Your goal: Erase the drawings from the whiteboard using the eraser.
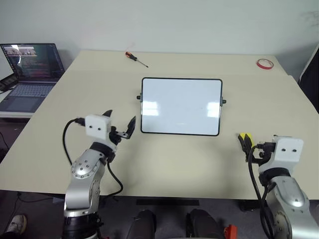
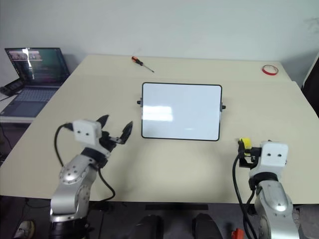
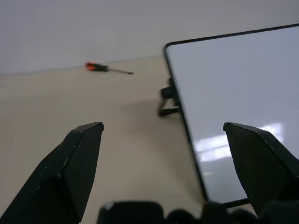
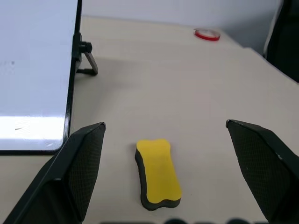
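A pale beige table (image 1: 164, 159) stands against a plain light wall and carries most of the scene. Near its middle lies the whiteboard (image 1: 181, 106), a glossy white rectangle in a thin black frame with small black knobs on its short sides. Its surface looks clean, showing only soft reflections of light and a couple of very faint specks too small to make out.

The eraser (image 4: 158, 173), a small yellow block on a dark base, lies flat on the table off the board's near right corner, apart from the frame. The right gripper (image 4: 166, 179) hangs just in front of it with its two black fingers spread wide, one on each side of the eraser and neither touching it, so the block lies free between them.

The left gripper (image 1: 121, 125) hovers above the table near the board's near left corner, its fingers also spread apart and holding nothing. From its wrist, the board's left edge and one knob show between the fingers.

At the far edge of the table a red-handled screwdriver (image 1: 136, 59) lies left of centre, and a ring of red tape (image 1: 264, 63) sits near the far right corner. A laptop (image 1: 31, 74) with a lit screen sits on a lower surface off the table's left side.
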